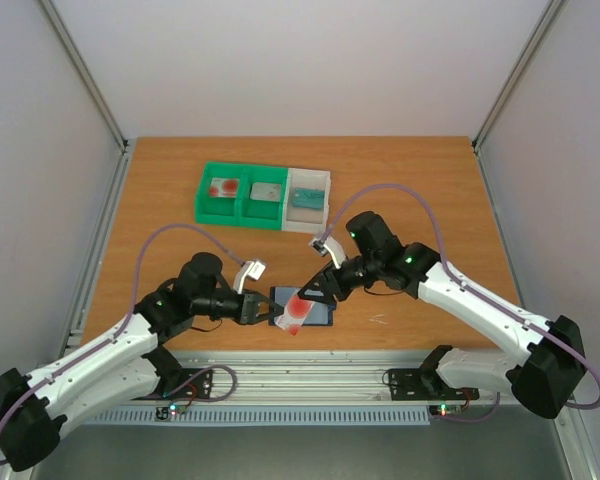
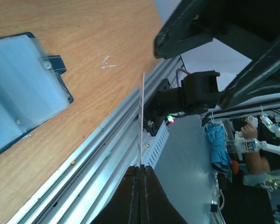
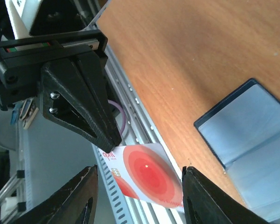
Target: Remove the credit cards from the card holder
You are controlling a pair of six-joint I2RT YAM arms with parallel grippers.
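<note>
Right wrist: left fingers (image 3: 84, 107) pinch credit card (image 3: 147, 175); right fingers (image 3: 203, 200) apart.

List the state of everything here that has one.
left gripper, shut on the credit card
right gripper, open, straddling that card
credit card, out of the card holder, held in the air
card holder, lying open on the table
green tray, a second card in its left compartment

We see an orange-brown wooden table (image 1: 400, 165) enclosed by plain pale walls (image 1: 280, 60), with grey metal posts (image 1: 80, 60) at its far corners. A ribbed aluminium rail (image 1: 310, 378) runs along its near edge under soft, even light.
</note>
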